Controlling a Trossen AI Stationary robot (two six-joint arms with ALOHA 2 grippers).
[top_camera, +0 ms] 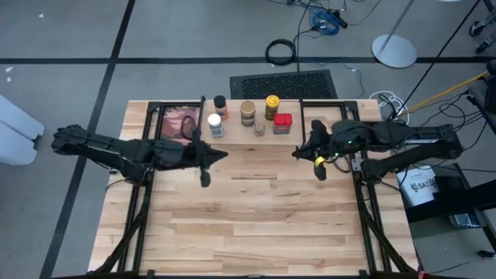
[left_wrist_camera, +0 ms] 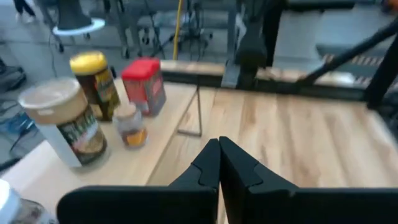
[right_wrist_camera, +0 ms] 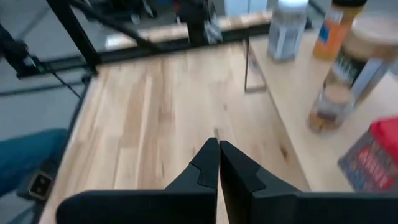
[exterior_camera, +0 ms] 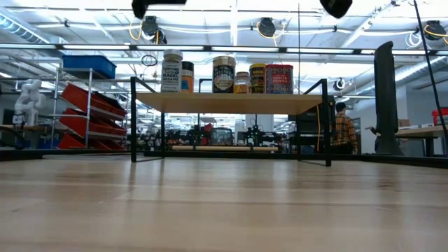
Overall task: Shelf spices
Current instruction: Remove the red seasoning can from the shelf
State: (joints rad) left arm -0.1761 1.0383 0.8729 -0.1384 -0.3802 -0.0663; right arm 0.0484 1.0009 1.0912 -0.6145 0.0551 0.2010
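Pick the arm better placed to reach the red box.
The right arm: its shut jaws hang just before the red box; the left arm has its jaws farther off, by the white-lidded jar.

Shelf (top_camera: 232, 116): you see it standing at the table's (top_camera: 256, 217) far edge.
Spices (top_camera: 248, 113): all six sit on the shelf, between its two ends.
Left gripper (top_camera: 204, 180): on your left, before the shelf, above the table.
Right gripper (top_camera: 320, 173): on your right, before the shelf's right end.
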